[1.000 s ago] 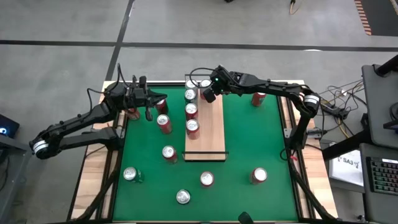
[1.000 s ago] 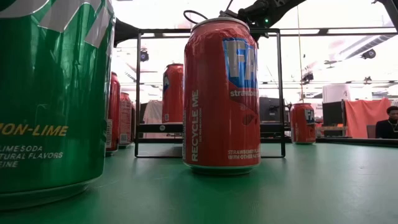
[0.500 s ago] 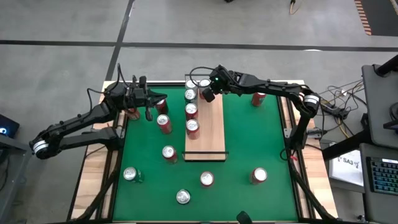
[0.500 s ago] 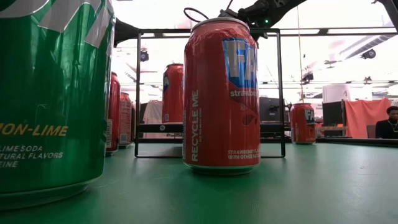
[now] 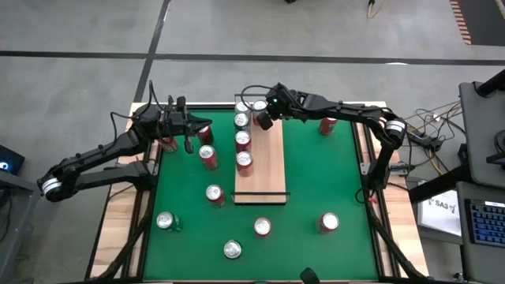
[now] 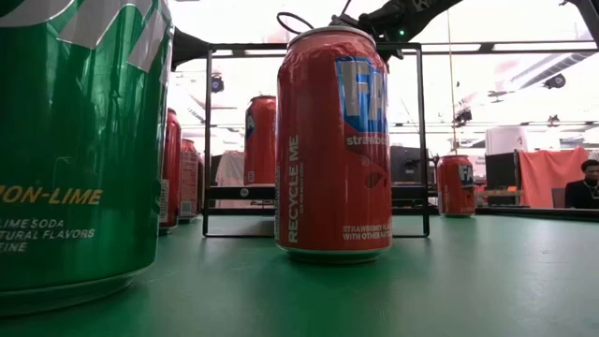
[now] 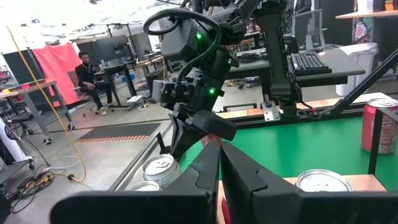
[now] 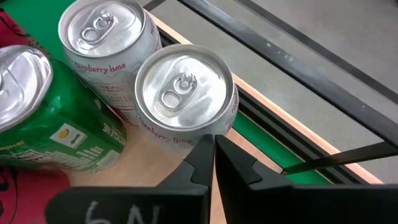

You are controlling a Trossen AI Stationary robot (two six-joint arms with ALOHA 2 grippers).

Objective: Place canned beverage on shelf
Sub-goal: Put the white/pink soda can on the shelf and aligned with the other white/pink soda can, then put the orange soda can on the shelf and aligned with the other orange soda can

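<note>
1. The right gripper (image 5: 263, 120) hovers over the far end of the shelf (image 5: 268, 170), just beside a white can (image 8: 183, 99) standing there. Its fingers (image 8: 202, 163) look clenched together, holding nothing.
2. That white can is on the shelf at its far end, next to a second white can (image 8: 102, 34) and a green can (image 8: 46, 134), so I judge the placing step done and the arm about to pull away.
3. The next move calls for lifting clear without knocking the row, then picking a loose can (image 5: 214, 193) from the green mat (image 5: 323, 170).
4. The left gripper (image 5: 188, 142) waits near the tabletop's far left corner, fingers (image 7: 249, 180) pressed together.
5. The right wrist view and the low view show can labels; the low view also shows the shelf's black rail (image 6: 423, 140).
</note>
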